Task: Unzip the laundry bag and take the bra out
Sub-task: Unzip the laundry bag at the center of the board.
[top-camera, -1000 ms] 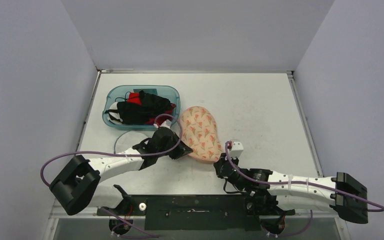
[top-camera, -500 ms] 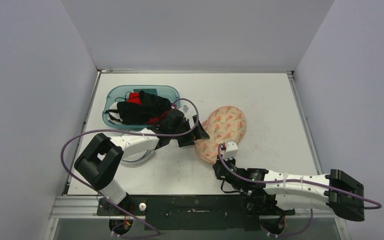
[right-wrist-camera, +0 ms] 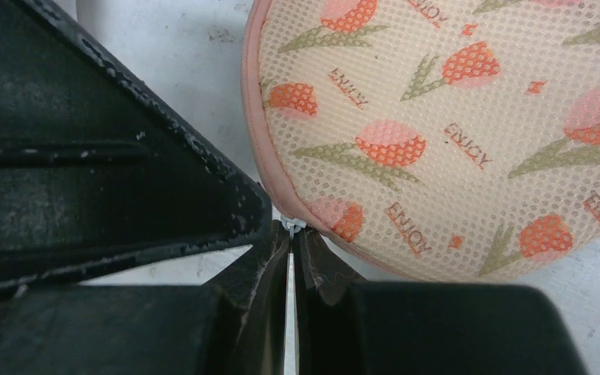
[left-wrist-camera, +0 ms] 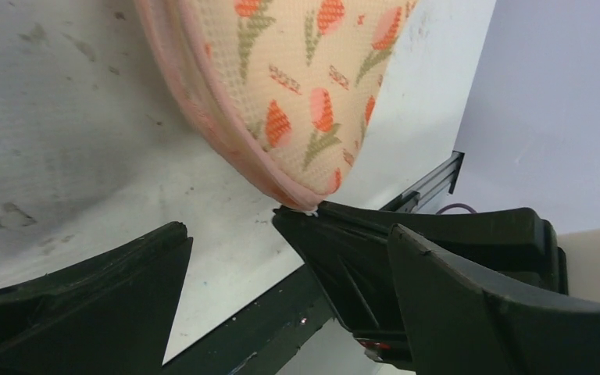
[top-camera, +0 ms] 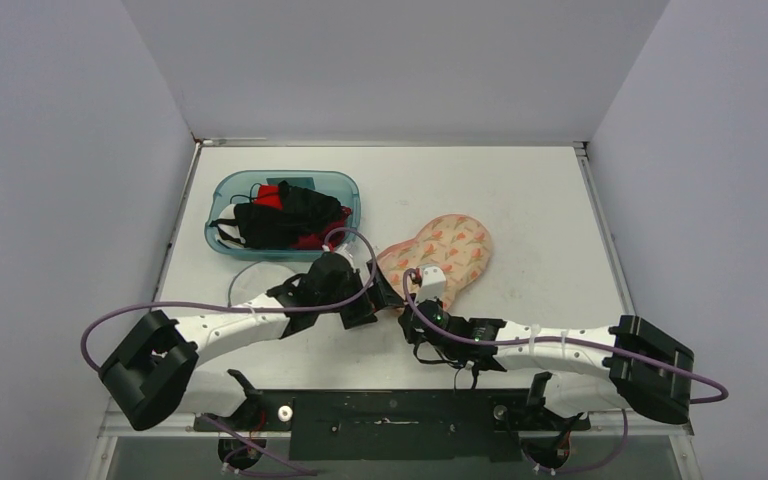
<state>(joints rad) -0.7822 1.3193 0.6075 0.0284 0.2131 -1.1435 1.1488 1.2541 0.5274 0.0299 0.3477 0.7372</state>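
step: unzip | right gripper (right-wrist-camera: 291,244) pinches zip pull (right-wrist-camera: 289,226) at its tips | left gripper (left-wrist-camera: 230,226) wide, bag (left-wrist-camera: 297,78) just ahead | next: brace bag, drag pull

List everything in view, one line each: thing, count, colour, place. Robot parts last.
laundry bag: one, pink mesh with tulip print, middle of the table
zipper pull: one, pale, at the bag's near edge
bin: one, translucent teal, far left of the table
clothes: a pile, black and red, inside the bin
table: one, white
left gripper: one, black, open, beside the bag's near edge
right gripper: one, black, shut on the zipper pull
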